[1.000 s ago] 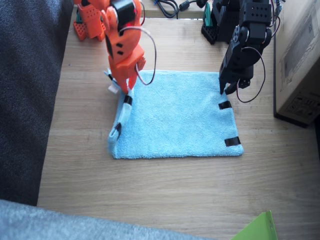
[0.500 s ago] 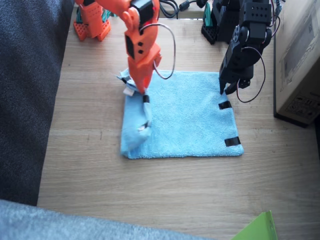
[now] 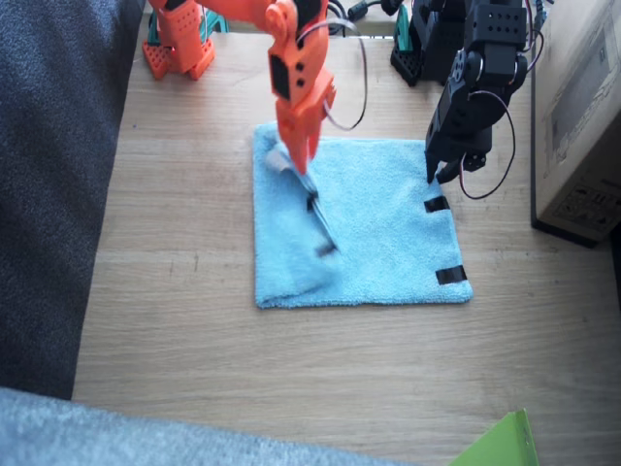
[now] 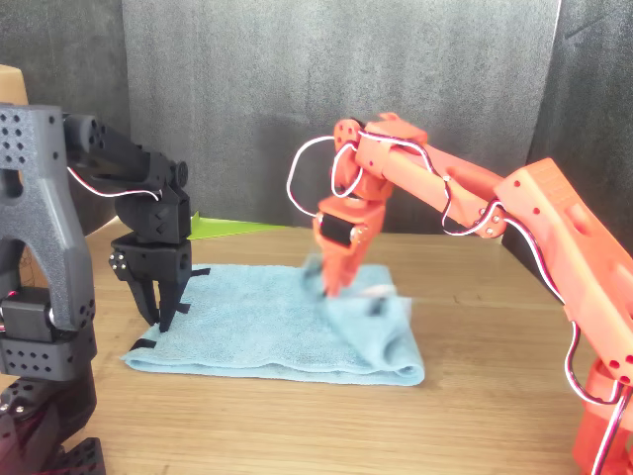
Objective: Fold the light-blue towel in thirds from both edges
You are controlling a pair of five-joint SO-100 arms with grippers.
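One towel (image 3: 374,228) lies flat on the table (image 3: 320,388), its long axis running from arm to arm. The right gripper (image 3: 297,163) pinches one short edge, lifted and draped over the middle. The left gripper (image 3: 441,175) rests nearly closed on the other taped edge (image 3: 441,238).

On the worktop (image 3: 320,369) there's 1 light-blue towel (image 3: 378,228). 2 arms are in play: 1 orange right arm (image 3: 291,58), 1 black left arm (image 3: 480,78). On the towel's flat short edge, 2 black tape strips (image 3: 450,275) show clearly; 2 more on the lifted edge, blurred. 1 cardboard box (image 3: 582,107), 1 green sheet corner (image 3: 500,445).
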